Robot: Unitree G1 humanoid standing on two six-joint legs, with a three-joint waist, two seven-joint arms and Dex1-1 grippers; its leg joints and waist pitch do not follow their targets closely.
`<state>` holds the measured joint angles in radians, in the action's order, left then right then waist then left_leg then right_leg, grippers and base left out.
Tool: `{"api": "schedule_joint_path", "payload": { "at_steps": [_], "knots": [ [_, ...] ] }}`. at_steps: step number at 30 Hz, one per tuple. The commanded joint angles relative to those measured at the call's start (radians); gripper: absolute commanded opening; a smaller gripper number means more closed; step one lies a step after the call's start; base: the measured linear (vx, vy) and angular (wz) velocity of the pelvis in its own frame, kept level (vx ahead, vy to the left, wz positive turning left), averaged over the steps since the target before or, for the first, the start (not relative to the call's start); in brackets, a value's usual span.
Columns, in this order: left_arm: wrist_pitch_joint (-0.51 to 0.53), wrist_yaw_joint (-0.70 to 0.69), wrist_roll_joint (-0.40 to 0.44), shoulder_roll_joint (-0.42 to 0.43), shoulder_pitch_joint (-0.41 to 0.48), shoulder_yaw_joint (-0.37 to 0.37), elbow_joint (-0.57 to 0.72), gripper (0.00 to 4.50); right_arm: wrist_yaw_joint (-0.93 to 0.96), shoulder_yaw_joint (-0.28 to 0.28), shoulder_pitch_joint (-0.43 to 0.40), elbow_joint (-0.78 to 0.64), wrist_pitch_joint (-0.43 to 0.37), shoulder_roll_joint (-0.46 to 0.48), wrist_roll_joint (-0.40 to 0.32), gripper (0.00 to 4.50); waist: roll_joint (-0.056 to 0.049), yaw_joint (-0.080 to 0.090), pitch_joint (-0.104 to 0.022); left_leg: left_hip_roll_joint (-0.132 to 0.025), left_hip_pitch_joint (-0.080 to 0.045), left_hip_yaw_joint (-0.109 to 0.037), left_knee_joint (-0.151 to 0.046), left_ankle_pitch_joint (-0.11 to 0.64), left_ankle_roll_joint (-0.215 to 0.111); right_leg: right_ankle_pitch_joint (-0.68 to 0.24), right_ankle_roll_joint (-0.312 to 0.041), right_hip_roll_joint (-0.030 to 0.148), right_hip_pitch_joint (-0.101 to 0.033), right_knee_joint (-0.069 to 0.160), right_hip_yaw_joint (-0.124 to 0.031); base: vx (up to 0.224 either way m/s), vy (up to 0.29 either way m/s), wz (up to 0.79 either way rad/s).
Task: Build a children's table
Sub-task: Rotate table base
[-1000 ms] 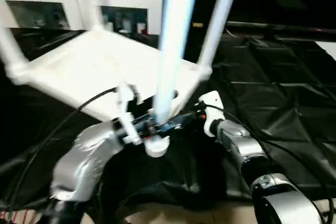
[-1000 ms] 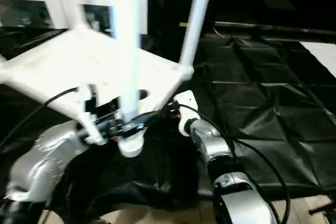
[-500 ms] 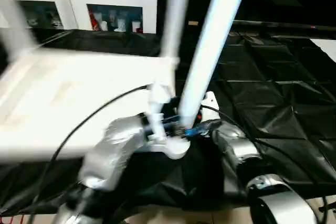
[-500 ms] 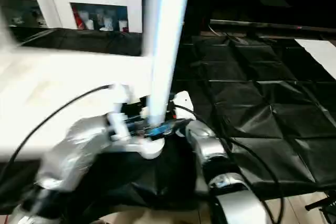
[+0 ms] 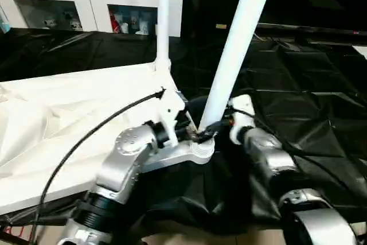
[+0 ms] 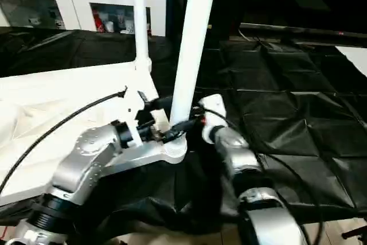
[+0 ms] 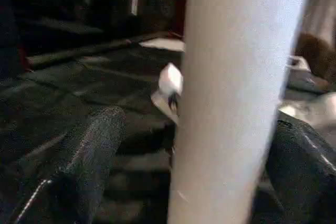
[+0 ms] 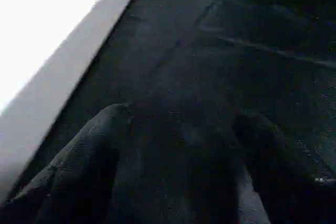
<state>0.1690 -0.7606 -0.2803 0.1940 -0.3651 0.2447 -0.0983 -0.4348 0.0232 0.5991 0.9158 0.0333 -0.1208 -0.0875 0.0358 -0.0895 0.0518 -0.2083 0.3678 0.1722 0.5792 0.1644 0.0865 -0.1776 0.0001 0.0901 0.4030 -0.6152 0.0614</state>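
The children's table lies upside down: its white top [image 5: 69, 124] spreads over the left of the black cloth. One white leg [image 5: 163, 21] stands in the far corner. A nearer leg [image 5: 235, 55] rises from the rounded corner socket [image 5: 199, 152] and leans right. My left gripper [image 5: 196, 136] is open at the base of this leg, and in the left wrist view the tube [image 7: 236, 93] stands between its black fingers [image 7: 89, 166]. My right gripper [image 5: 217, 129] is just right of the same socket, open over the cloth with nothing between its fingers [image 8: 79, 166].
A creased black cloth [image 5: 298, 84] covers the work surface to the right and front. A white glass-door cabinet [image 5: 86, 4] stands at the back left. The cloth's front edge hangs near my arms, with pale floor [image 5: 189, 236] below.
The table top has swung round and dropped flatter toward the left, and the near leg now leans right. My left gripper stayed at that leg's base; the view also shifted.
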Motion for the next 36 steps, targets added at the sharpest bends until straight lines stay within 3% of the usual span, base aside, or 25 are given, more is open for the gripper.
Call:
{"api": "schedule_joint_path", "payload": {
  "at_steps": [1,2,3,4,5,6,9,13,16,20,22,31,32,34,36],
  "knots": [
    [0.035,-0.031,-0.008,0.029,0.016,0.003,0.048,4.39,-0.005,0.013,-0.014,-0.034,-0.01,-0.019,-0.012,3.6,-0.015,0.0,-0.07,-0.014,-0.011,0.004,-0.064,0.25,0.012,-0.136,-0.206,0.036,-0.051,0.062,-0.035,0.0,0.0,0.0],
    [0.035,-0.031,-0.008,0.029,0.016,0.003,0.048,4.39,-0.005,0.013,-0.014,-0.034,-0.01,-0.019,-0.012,3.6,-0.014,0.0,-0.071,-0.013,-0.012,0.004,-0.064,0.248,0.011,-0.134,-0.206,0.035,-0.051,0.061,-0.034,0.0,0.0,0.0],
    [0.085,-0.066,-0.007,0.102,0.058,0.005,0.096,4.39,-0.052,0.001,-0.051,-0.1,-0.041,-0.051,-0.011,3.6,-0.009,0.001,-0.069,-0.014,-0.01,0.005,-0.064,0.248,0.006,-0.141,-0.206,0.036,-0.051,0.063,-0.035,0.0,0.0,0.0],
    [0.097,-0.076,-0.005,0.124,0.07,0.006,0.109,4.39,-0.071,-0.004,-0.064,-0.123,-0.052,-0.061,-0.01,3.6,-0.012,-0.002,-0.07,-0.015,-0.007,0.002,-0.064,0.233,0.0,-0.128,-0.199,0.036,-0.057,0.058,-0.034,0.0,0.0,0.0],
    [0.117,-0.091,-0.006,0.155,0.083,0.006,0.126,4.39,-0.11,-0.022,-0.087,-0.168,-0.07,-0.08,-0.006,3.6,-0.01,0.001,-0.068,-0.015,-0.005,0.003,-0.066,0.232,-0.004,-0.132,-0.195,0.034,-0.055,0.06,-0.035,0.0,0.0,0.0],
    [0.13,-0.101,-0.008,0.172,0.091,0.005,0.136,4.39,-0.134,-0.034,-0.103,-0.198,-0.081,-0.092,-0.003,3.6,-0.013,-0.001,-0.068,-0.014,-0.014,0.006,-0.063,0.235,-0.007,-0.138,-0.19,0.03,-0.05,0.062,-0.035,0.0,0.0,0.0],
    [0.183,-0.108,0.031,0.242,0.112,0.014,0.167,4.39,-0.237,-0.081,-0.163,-0.323,-0.128,-0.148,-0.001,3.6,-0.015,0.0,-0.063,-0.015,-0.014,0.005,-0.068,0.269,-0.006,-0.184,-0.185,0.029,-0.047,0.067,-0.035,0.0,0.0,0.0],
    [0.272,-0.112,0.063,0.321,0.149,0.034,0.209,3.85,-0.329,-0.113,-0.219,-0.463,-0.189,-0.236,-0.006,3.6,-0.015,-0.002,-0.057,-0.016,-0.015,0.001,-0.073,0.336,0.008,-0.301,-0.156,0.033,-0.044,0.078,-0.036,0.0,0.0,0.0],
    [0.341,-0.094,0.056,0.342,0.164,0.035,0.252,3.65,-0.377,-0.123,-0.247,-0.545,-0.229,-0.288,-0.008,3.6,-0.02,-0.002,-0.057,-0.014,-0.017,0.0,-0.072,0.341,0.013,-0.328,-0.153,0.033,-0.039,0.083,-0.036,0.0,0.0,0.0],
    [0.4,-0.078,0.068,0.365,0.169,0.047,0.274,3.27,-0.447,-0.14,-0.278,-0.652,-0.277,-0.348,-0.022,3.6,-0.015,-0.002,-0.055,-0.013,-0.013,-0.002,-0.073,0.351,0.006,-0.343,-0.141,0.03,-0.042,0.085,-0.035,0.0,0.0,0.0],
    [0.421,-0.079,0.08,0.368,0.163,0.051,0.276,3.07,-0.524,-0.155,-0.304,-0.759,-0.33,-0.395,-0.057,3.6,-0.017,-0.003,-0.055,-0.013,-0.013,-0.002,-0.071,0.341,-0.003,-0.352,-0.132,0.03,-0.042,0.088,-0.036,0.0,0.0,0.0],
    [0.481,-0.058,0.101,0.369,0.118,0.065,0.248,2.28,-0.627,-0.201,-0.345,-0.891,-0.428,-0.441,-0.119,3.6,-0.017,-0.003,-0.059,-0.013,-0.01,-0.004,-0.07,0.32,-0.004,-0.322,-0.148,0.032,-0.041,0.085,-0.034,0.0,0.0,0.0],
    [0.486,-0.061,0.1,0.369,0.115,0.066,0.245,2.03,-0.64,-0.209,-0.354,-0.911,-0.445,-0.451,-0.124,3.6,-0.022,-0.005,-0.059,-0.013,-0.011,-0.005,-0.07,0.313,-0.003,-0.309,-0.149,0.031,-0.043,0.083,-0.035,0.0,0.0,0.0],
    [0.489,-0.068,0.095,0.37,0.112,0.065,0.235,1.95,-0.653,-0.219,-0.366,-0.929,-0.46,-0.461,-0.127,3.6,-0.025,-0.007,-0.059,-0.014,-0.012,-0.004,-0.07,0.314,-0.003,-0.292,-0.154,0.03,-0.041,0.083,-0.035,0.0,0.0,0.0],
    [0.489,-0.082,0.09,0.372,0.112,0.067,0.231,1.92,-0.655,-0.219,-0.371,-0.937,-0.467,-0.463,-0.126,3.6,-0.022,-0.006,-0.06,-0.013,-0.011,-0.004,-0.07,0.318,-0.003,-0.294,-0.156,0.031,-0.043,0.084,-0.034,0.0,0.0,0.0]
  ]
}}
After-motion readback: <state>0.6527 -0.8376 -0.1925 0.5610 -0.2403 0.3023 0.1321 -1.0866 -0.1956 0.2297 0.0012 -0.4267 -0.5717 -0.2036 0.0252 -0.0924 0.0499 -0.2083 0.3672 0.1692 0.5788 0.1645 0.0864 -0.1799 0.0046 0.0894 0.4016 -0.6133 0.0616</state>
